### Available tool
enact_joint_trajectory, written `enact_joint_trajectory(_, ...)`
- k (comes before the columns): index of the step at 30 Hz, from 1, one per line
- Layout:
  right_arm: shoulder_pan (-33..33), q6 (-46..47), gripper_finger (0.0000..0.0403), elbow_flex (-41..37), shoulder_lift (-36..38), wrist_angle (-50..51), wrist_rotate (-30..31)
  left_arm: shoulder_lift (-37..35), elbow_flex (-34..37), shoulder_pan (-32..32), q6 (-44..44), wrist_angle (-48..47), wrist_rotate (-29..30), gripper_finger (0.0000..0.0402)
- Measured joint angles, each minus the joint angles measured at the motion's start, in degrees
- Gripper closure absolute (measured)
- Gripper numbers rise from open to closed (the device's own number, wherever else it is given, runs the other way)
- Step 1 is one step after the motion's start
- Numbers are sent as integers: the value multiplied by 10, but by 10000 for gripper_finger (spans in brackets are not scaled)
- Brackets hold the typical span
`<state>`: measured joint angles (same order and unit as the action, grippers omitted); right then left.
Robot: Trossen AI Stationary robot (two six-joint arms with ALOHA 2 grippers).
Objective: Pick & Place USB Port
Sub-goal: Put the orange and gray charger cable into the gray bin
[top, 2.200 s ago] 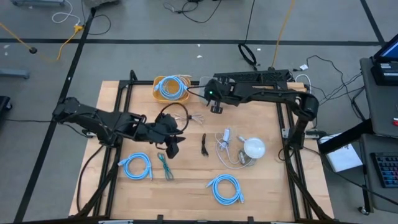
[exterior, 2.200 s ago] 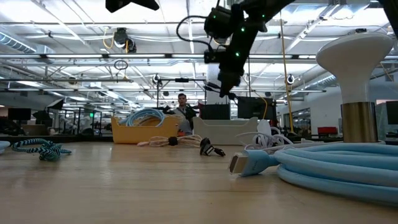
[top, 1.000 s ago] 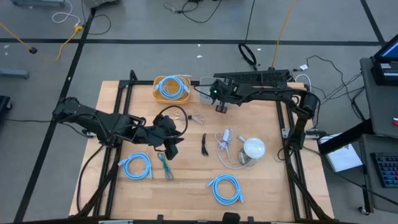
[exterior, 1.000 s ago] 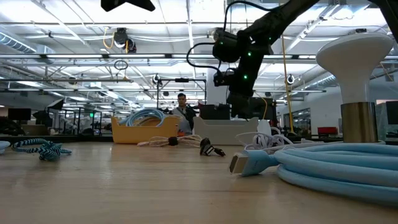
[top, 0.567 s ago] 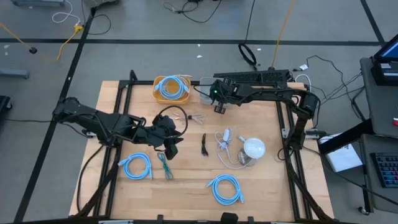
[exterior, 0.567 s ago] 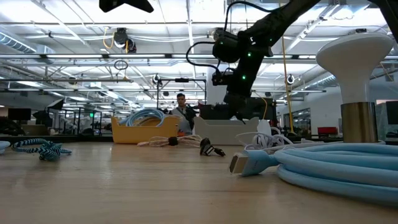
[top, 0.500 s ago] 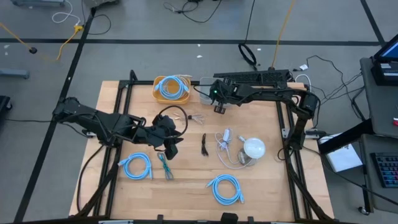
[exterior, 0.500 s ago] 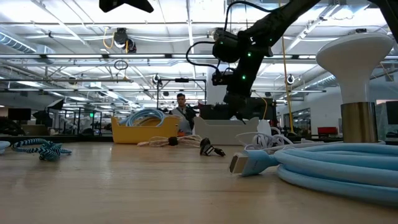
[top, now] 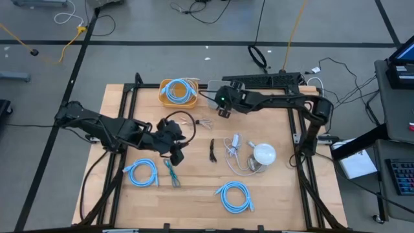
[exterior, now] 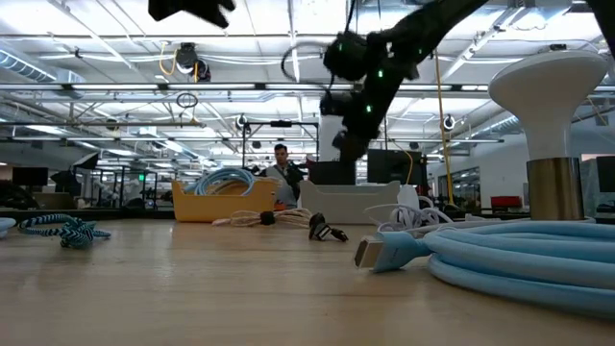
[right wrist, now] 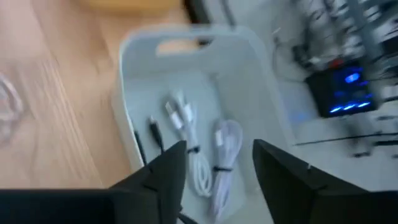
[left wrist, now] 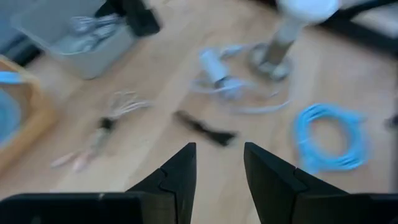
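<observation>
High view: right gripper (top: 223, 111) hangs over the white bin at the table's (top: 272, 188) far edge; left gripper (top: 176, 155) hovers mid-table nr a black cable (top: 212, 150). R wrist view: fingers (right wrist: 166, 167) apart, nothing held, white USB cables (right wrist: 211, 155) lying in the bin (right wrist: 130, 93). L wrist view: fingers (left wrist: 180, 168) parted, empty.
</observation>
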<state>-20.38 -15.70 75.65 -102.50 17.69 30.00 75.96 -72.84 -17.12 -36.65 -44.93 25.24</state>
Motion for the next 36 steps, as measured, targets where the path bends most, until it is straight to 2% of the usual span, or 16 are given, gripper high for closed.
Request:
enact_joint_trajectory(3,31,19,199,23,24,2,22,0,8,5,56,-54,31,266)
enact_joint_trajectory(7,91,108,176,67,73,43,56,7,49,36,154,-75,51,266)
enact_joint_trajectory(9,128,173,167,87,109,93,62,13,82,66,191,-42,43,266)
enact_joint_trajectory(15,275,368,148,108,218,137,68,62,160,160,320,79,-33,266)
enact_joint_trajectory(19,391,467,147,108,266,171,141,115,165,204,405,144,-90,266)
enact_joint_trajectory(24,501,554,147,108,281,223,260,179,144,226,504,175,-94,266)
enact_joint_trajectory(27,534,593,147,108,276,239,301,206,130,232,549,186,-68,266)
enact_joint_trajectory(29,540,608,147,108,270,240,301,217,118,234,573,199,-50,266)
enact_joint_trajectory(36,543,637,147,107,240,230,292,266,92,271,579,229,-74,266)
